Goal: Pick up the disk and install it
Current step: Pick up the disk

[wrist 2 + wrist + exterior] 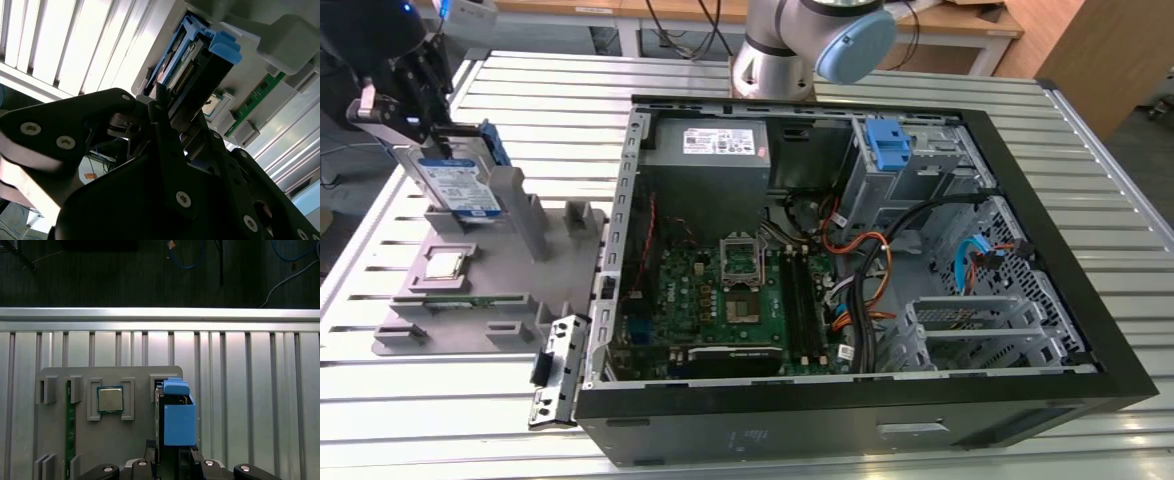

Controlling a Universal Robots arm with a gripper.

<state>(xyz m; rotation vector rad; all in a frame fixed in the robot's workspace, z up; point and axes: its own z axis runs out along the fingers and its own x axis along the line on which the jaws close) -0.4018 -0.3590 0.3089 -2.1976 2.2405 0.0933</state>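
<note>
The disk point(460, 185) is standing upright in a slot of the fixture plate point(494, 310) at the exterior view's left, with the gripper point(440, 135) sitting at its upper end; the processor chip point(444, 264) is lying in a pocket just beside it; the open computer case point(1110, 330) is lying to the exterior view's right, holding a carrier bracket point(890, 145) in its far bay.

Arm: my base joint point(781, 50) stands upright at the top of the exterior view.
Gripper: my gripper point(438, 135) hangs at the exterior view's left, pointing down.
Jaws: closed on the disk point(458, 188), one on each side.
</note>
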